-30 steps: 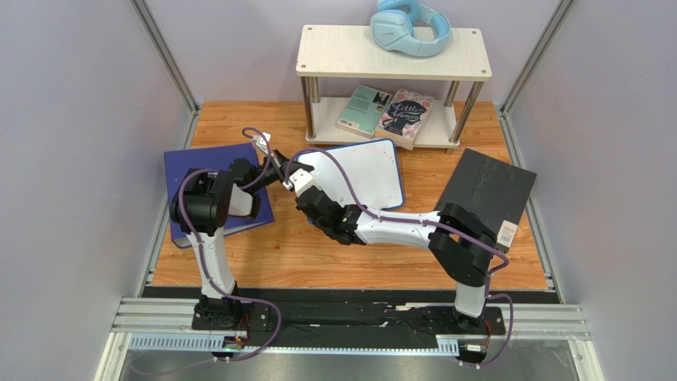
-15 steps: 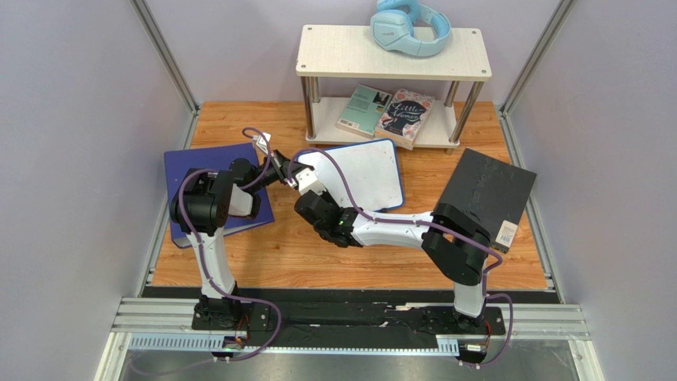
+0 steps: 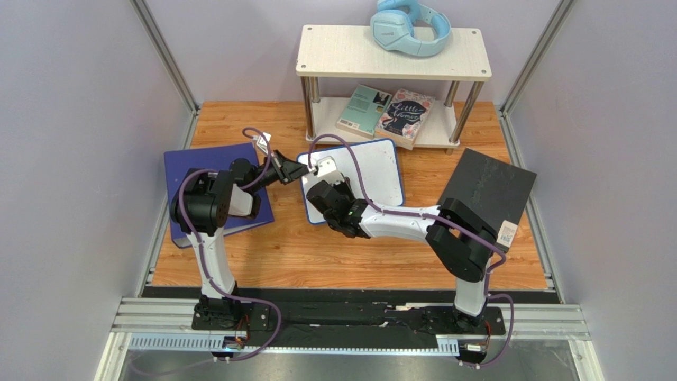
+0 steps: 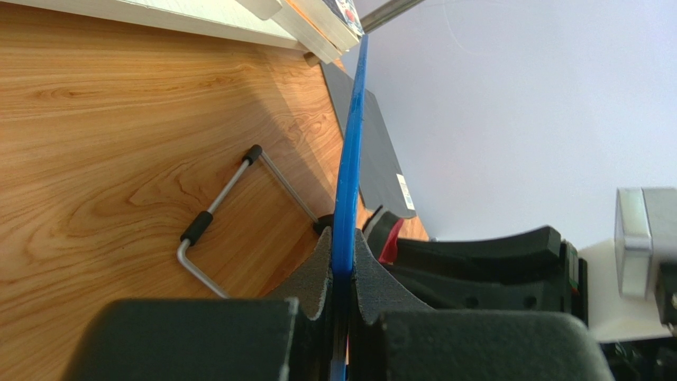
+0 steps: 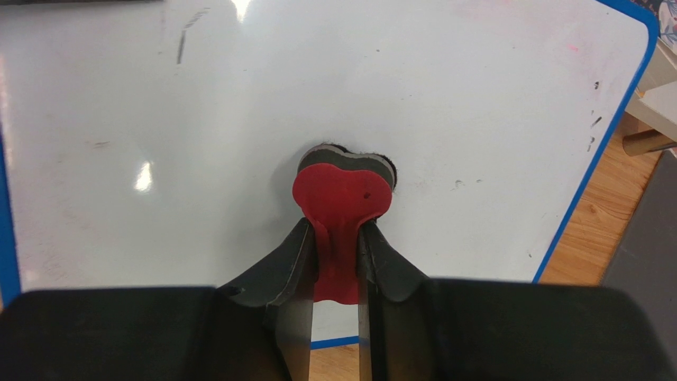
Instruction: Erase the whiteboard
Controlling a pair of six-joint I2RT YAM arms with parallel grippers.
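On the wooden tabletop, far side: a two-tier shelf unit. At left a dark blue binder, at right a plain black board with a white sticker too small to read. Between them, mid-tabletop, the whiteboard: glossy white, thin blue round-cornered frame.

On the lower shelf, a book titled "Little Women". Up top, pale blue headphones.

Only in the right wrist view: faint grey streaks and specks on the white, and the right claw narrowly closed on a red, felt-faced eraser pressed to the board.

Only in the left wrist view: the left claw clamped tight on the edge-on blue frame, and a bent wire stand beside it.
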